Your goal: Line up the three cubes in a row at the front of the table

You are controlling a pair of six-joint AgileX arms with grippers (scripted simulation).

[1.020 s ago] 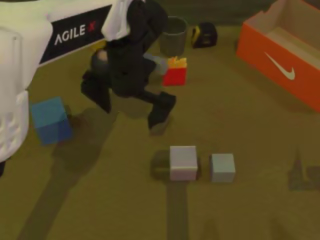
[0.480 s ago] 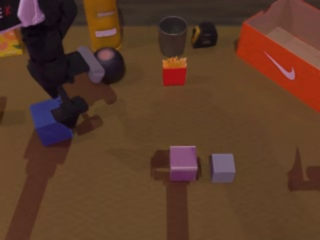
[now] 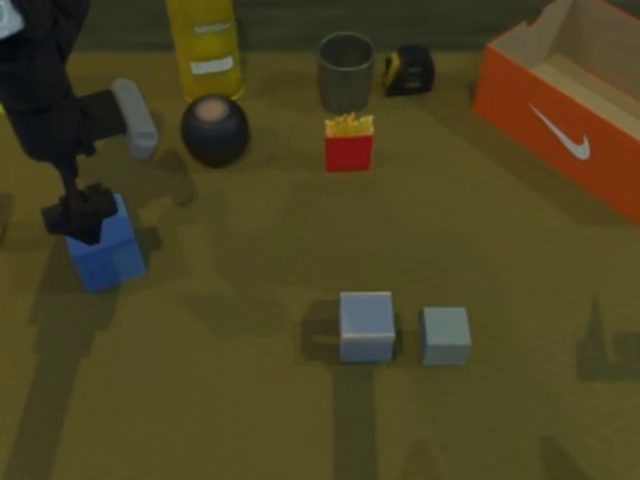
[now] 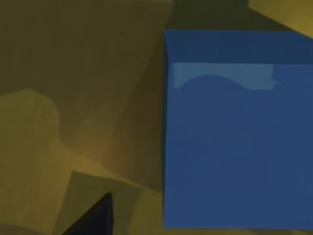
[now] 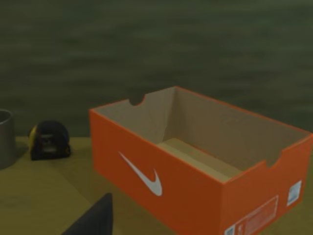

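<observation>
The blue cube (image 3: 108,252) sits at the table's (image 3: 230,400) left side and fills much of the left wrist view (image 4: 234,147). My left gripper (image 3: 85,212) hangs open over the cube's far left corner. One dark fingertip (image 4: 95,220) shows beside the cube's side, apart from it. The white cube (image 3: 366,325) and the smaller pale grey-blue cube (image 3: 445,335) stand side by side near the front middle with a small gap between them. My right arm is out of the top view. One fingertip (image 5: 95,220) of its gripper shows, facing the orange shoebox.
Along the back stand a yellow bottle (image 3: 205,50), a black ball (image 3: 213,130), a grey cup (image 3: 346,70), a red fries box (image 3: 348,142) and a black tape measure (image 3: 408,70). An orange shoebox (image 3: 560,120) lies open at the back right.
My left arm swung from the table's middle to the left and now hangs over the blue cube's far left corner. The cubes have not moved.
</observation>
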